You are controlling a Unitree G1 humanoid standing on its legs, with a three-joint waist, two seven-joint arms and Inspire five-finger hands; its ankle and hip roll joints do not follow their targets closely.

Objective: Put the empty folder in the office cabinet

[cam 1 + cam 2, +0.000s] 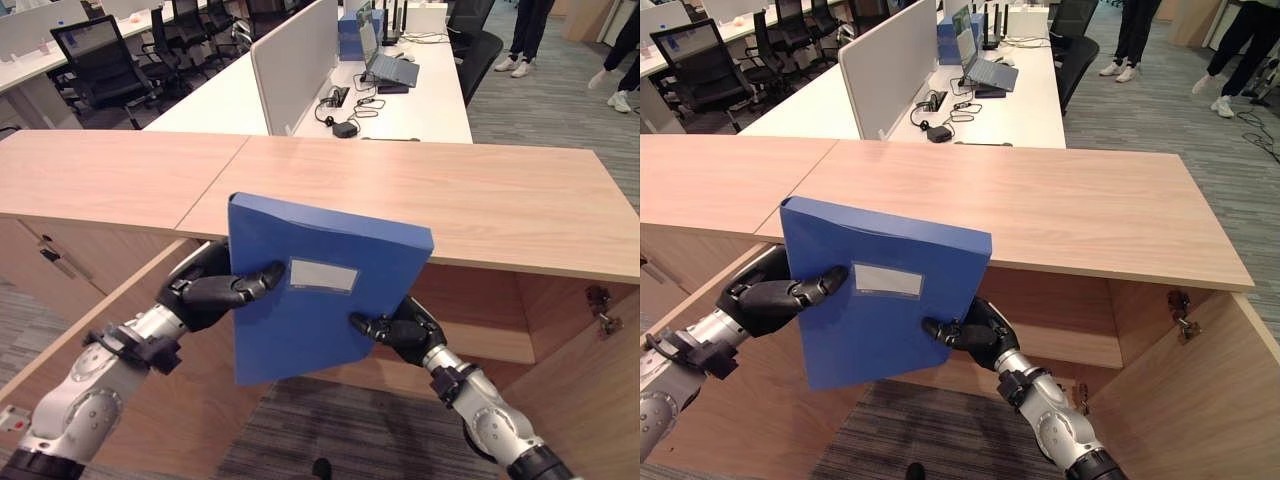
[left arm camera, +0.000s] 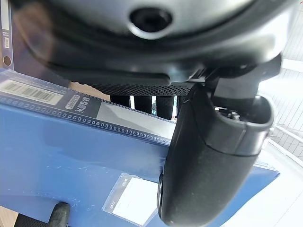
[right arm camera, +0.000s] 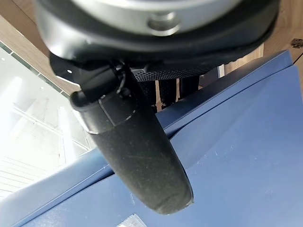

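Carry step, I'd say: one blue folder [image 1: 320,300] is held up in mid-air in front of the open cabinet [image 1: 480,320], not inside yet. Both hands are grasping it: left hand [image 1: 215,290] with thumb and fingers pinching the left edge, right hand [image 1: 400,332] clamped on the lower right edge. Next move probably means lowering it under the bench [image 1: 450,200] top into the opening, between two open doors. Beyond: two desk rows, several chairs.

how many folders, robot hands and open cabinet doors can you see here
blue folders: 2
robot hands: 2, left hand and right hand
open cabinet doors: 2, left door and right door
total: 6
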